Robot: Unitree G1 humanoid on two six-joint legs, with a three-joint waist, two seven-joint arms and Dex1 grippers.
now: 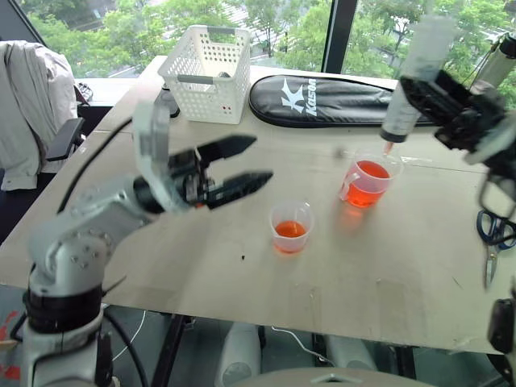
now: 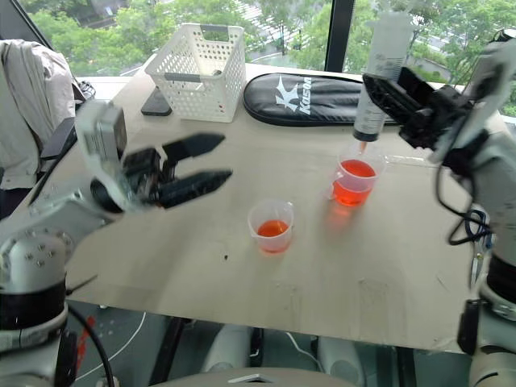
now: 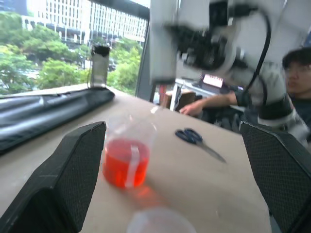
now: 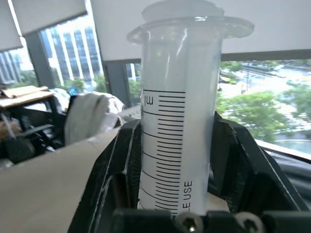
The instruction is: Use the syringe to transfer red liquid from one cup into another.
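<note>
The barrel of the syringe (image 4: 177,136) is clamped between the right gripper (image 2: 385,95) fingers (image 4: 121,165) and held nearly upright, tip down, just above the handled cup (image 2: 352,182), which is seen about half full of red liquid (image 2: 355,171). The tip is not seen to reach the liquid. The barrel appears pale and free of red, so it is judged that nothing has been drawn up yet. The left gripper (image 1: 238,165) is held above the surface (image 1: 363,282) with its fingers spread wide and empty, pointed toward the two cups. The small cup (image 1: 291,227) is set near the handled one, closer to the front edge, and a shallow layer of red is seen at its bottom. Further out, a white basket (image 1: 206,72) and a black case (image 1: 322,101) are placed at the far side, and blue-handled scissors (image 1: 493,238) at the right edge. A seated person (image 3: 296,82) is seen in the background. Lowering, drawing, carrying and emptying are judged still to be done.
</note>
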